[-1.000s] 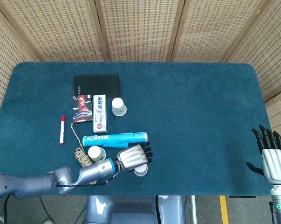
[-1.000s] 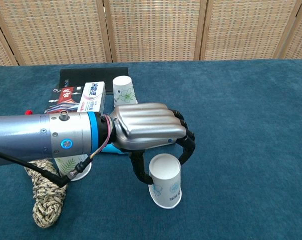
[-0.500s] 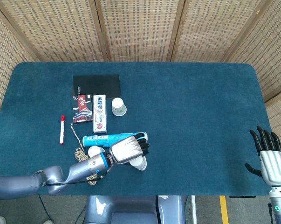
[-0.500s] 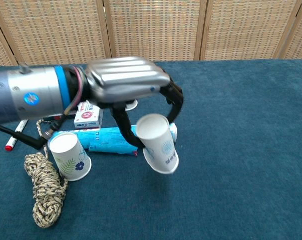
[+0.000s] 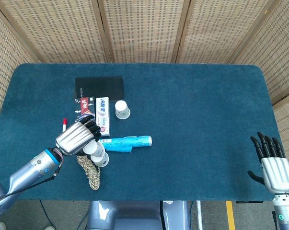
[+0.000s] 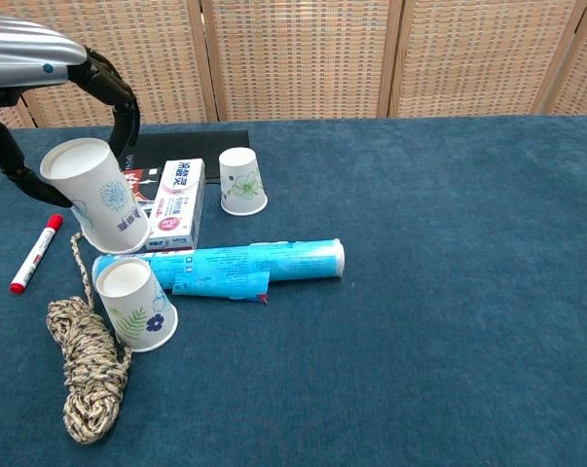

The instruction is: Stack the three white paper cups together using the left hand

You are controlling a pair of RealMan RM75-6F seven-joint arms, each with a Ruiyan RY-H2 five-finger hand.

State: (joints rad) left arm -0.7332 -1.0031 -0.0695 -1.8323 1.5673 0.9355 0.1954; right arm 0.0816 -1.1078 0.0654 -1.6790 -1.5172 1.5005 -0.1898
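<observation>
Three white paper cups with flower prints, all bottom up. My left hand (image 5: pixel 76 136) (image 6: pixel 55 68) holds one cup (image 5: pixel 91 147) (image 6: pixel 96 196) tilted in the air, pinched between thumb and fingers. It hangs just above and behind the second cup (image 5: pixel 103 159) (image 6: pixel 137 305), which stands on the cloth beside the rope. The third cup (image 5: pixel 121 109) (image 6: pixel 242 181) stands farther back, next to the white box. My right hand (image 5: pixel 270 160) hovers at the table's near right edge with fingers spread, holding nothing.
A blue tube (image 5: pixel 126 142) (image 6: pixel 225 265) lies right of the near cup. A coiled rope (image 5: pixel 89 170) (image 6: pixel 84 375), a red marker (image 5: pixel 64 123) (image 6: pixel 35 255), a white box (image 5: pixel 102 117) (image 6: pixel 176 199) and a black notebook (image 5: pixel 98 87) crowd the left side.
My left hand lifted the cup from the front of the table and carried it left and up, over the tube, to above the cup by the rope. The right hand drifted slightly.
</observation>
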